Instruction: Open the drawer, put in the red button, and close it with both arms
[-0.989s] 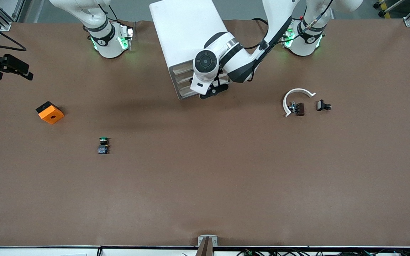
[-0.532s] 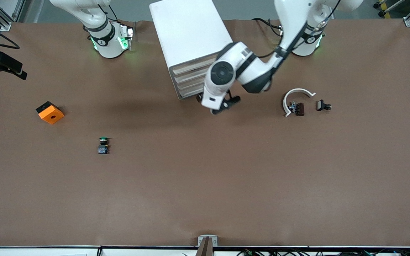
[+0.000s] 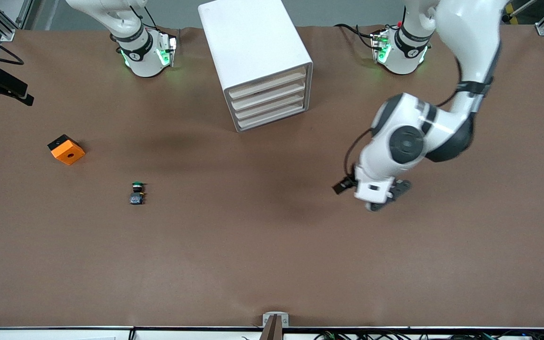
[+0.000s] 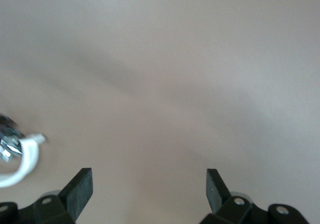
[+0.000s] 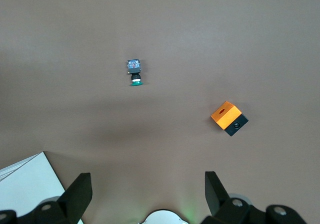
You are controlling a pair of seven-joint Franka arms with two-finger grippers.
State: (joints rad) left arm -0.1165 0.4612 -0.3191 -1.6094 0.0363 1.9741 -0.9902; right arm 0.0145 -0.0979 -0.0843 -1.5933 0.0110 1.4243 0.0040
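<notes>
The white cabinet stands at the table's far edge between the two arms' bases, and every drawer in its front is shut. The red button is hidden in these views. My left gripper hangs open and empty over bare table toward the left arm's end. That arm covers the spot beneath it in the front view. My right gripper is open and empty, held high over the right arm's end of the table, looking down past its own base.
A green-capped button lies toward the right arm's end. An orange-and-black box sits farther out near that end. A white curved piece shows at the edge of the left wrist view.
The left arm has swung away from the cabinet's drawer fronts toward its own end of the table, now covering the white curved piece and small parts there. The drawers stay shut.
</notes>
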